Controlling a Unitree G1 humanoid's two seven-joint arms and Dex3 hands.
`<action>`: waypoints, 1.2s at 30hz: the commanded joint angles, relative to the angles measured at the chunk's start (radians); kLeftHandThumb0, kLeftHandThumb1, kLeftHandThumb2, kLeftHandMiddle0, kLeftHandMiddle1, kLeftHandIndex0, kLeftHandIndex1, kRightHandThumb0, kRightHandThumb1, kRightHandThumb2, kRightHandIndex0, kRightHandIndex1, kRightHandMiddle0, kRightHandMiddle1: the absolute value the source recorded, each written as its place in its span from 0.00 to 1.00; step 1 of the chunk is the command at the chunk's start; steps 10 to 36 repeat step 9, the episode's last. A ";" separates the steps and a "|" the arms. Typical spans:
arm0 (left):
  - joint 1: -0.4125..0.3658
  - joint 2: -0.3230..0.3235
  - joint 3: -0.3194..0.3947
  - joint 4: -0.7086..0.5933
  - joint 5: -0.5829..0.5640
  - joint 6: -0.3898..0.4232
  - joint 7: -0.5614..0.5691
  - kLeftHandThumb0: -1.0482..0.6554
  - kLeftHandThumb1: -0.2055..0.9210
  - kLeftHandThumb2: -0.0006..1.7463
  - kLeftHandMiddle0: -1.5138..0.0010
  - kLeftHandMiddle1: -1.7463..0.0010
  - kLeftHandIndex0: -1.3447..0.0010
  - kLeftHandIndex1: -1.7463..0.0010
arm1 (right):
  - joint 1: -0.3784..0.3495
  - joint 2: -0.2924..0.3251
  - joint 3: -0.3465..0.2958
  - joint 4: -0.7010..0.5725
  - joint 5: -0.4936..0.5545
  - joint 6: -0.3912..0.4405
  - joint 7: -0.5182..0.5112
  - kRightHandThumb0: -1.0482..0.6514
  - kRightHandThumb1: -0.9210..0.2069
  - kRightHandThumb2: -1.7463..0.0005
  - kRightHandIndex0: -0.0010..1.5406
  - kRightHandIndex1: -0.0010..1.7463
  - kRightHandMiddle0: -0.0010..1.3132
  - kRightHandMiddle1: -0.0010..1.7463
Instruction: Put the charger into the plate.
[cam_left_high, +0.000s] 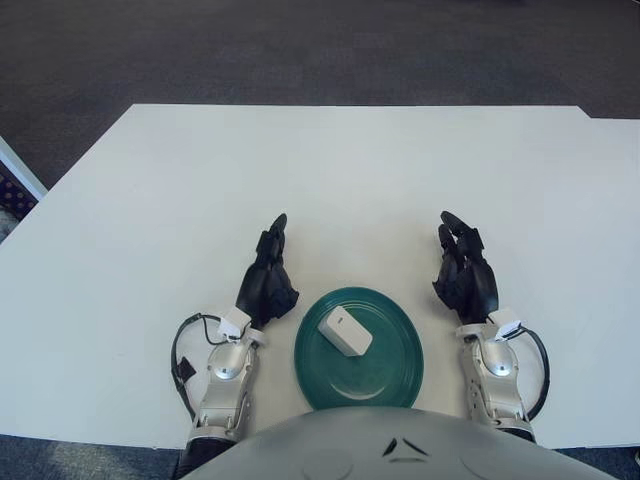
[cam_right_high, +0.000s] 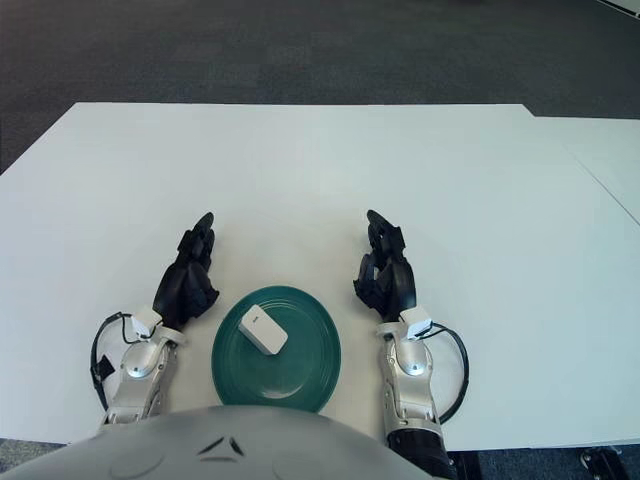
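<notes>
The white charger (cam_left_high: 345, 331) lies inside the green plate (cam_left_high: 396, 374), which sits on a white table (cam_left_high: 330, 180) between the two hands. The left hand (cam_left_high: 266, 284) and right hand (cam_left_high: 465, 274) flank it, fingers relaxed, grasping nothing. Dark carpet (cam_left_high: 300, 50) stretches beyond the fingertips

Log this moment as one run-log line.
charger: in plate | left hand: open, left of plate | right hand: open, right of plate
</notes>
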 joint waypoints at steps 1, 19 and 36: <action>0.011 0.012 0.008 0.037 -0.012 0.009 -0.008 0.00 1.00 0.67 1.00 1.00 1.00 0.90 | 0.124 0.049 0.011 0.109 0.019 -0.009 -0.010 0.09 0.00 0.50 0.14 0.00 0.00 0.32; 0.034 0.000 0.003 0.003 -0.003 0.031 0.017 0.00 1.00 0.67 1.00 1.00 1.00 0.91 | 0.126 0.046 0.007 0.107 0.039 0.005 0.001 0.10 0.00 0.50 0.16 0.01 0.00 0.33; 0.034 0.000 0.003 0.003 -0.003 0.031 0.017 0.00 1.00 0.67 1.00 1.00 1.00 0.91 | 0.126 0.046 0.007 0.107 0.039 0.005 0.001 0.10 0.00 0.50 0.16 0.01 0.00 0.33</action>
